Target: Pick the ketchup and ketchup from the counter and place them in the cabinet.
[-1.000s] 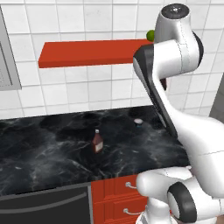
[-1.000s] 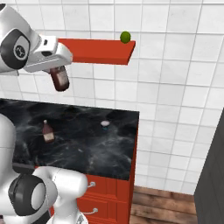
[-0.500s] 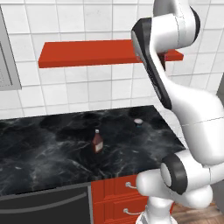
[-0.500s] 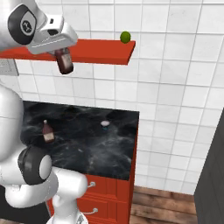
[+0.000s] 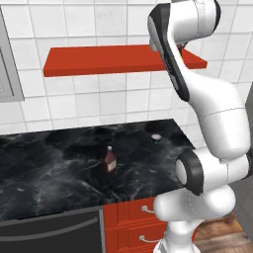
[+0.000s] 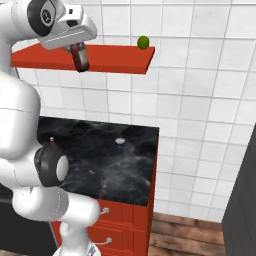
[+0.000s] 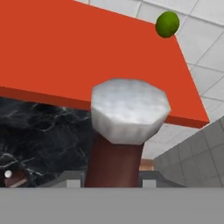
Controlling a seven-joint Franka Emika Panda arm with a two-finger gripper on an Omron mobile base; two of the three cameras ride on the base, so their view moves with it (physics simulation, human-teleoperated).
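Holding one ketchup bottle [image 6: 80,58] in my gripper [image 6: 79,54], I have the fingers closed on its body, with its pale cap [image 7: 130,110] rising toward the hand camera, up at the front edge of the red cabinet shelf [image 6: 115,58]. From the right base view the bottle hangs just in front of the shelf board, well above the black counter [image 5: 59,168]. The second ketchup bottle [image 5: 110,160] stands upright on the counter, and a green ball [image 6: 143,42] sits near the shelf's far end.
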